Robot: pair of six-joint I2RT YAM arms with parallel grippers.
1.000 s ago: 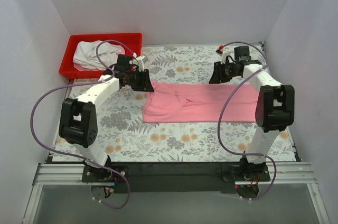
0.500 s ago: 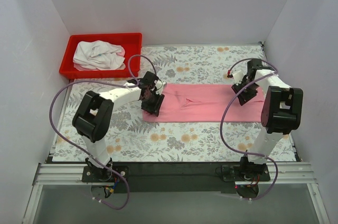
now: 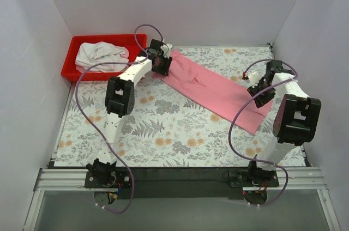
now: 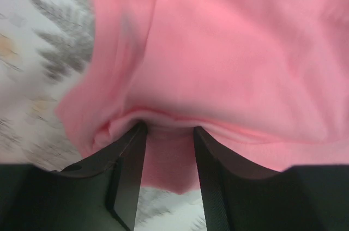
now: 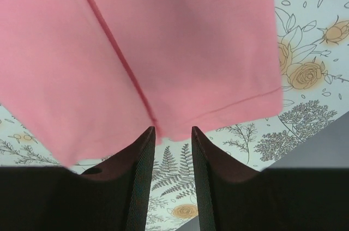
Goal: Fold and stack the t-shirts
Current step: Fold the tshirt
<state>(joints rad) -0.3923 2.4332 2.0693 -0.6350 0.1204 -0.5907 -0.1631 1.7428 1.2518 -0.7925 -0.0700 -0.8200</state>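
While left tool (image 4: 169,128), right tool (image 5: 173,129) part open, t-shirt (image 3: 212,86) diagonal.

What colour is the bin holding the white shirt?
Red; the bin shows best in the top view.

White arms (image 3: 136,71), black fingers (image 5: 136,187), purple cables (image 3: 229,128)

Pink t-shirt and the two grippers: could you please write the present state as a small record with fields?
pink t-shirt: folded to a long band, slanting from far left to near right over the table
left gripper: part open at its far-left end, cloth bunched
right gripper: part open above its near-right hem
white t-shirt: crumpled in the red bin, far left corner
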